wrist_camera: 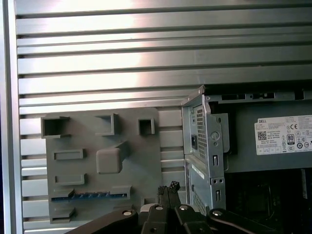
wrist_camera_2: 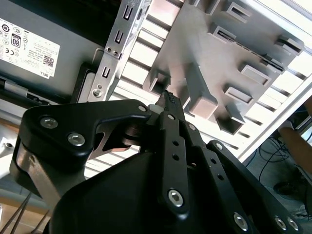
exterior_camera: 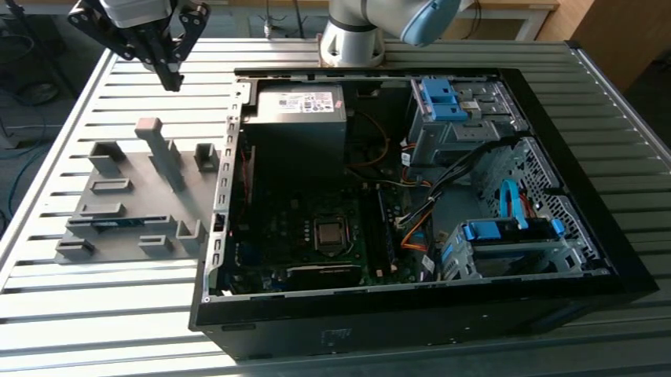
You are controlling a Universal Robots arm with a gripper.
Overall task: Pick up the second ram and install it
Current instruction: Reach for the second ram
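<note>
In the exterior view I'm seeing the gripper (exterior_camera: 171, 77) hovering over the ribbed aluminium table (exterior_camera: 105, 314), black fingers pinched together and empty. The second ram (exterior_camera: 113, 223), a thin blue stick, is lying in the grey slotted tray (exterior_camera: 137, 196). In the second wrist view the fingertips are meeting. In the first wrist view the ram's blue edge is sitting in a tray slot.

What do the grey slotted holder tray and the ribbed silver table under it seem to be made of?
The grey slotted holder tray looks like matte plastic, perhaps printed: dull, even grey, no glints. The ribbed silver table looks like bare metal, probably aluminium: bright streaks of light run along its slats.
</note>
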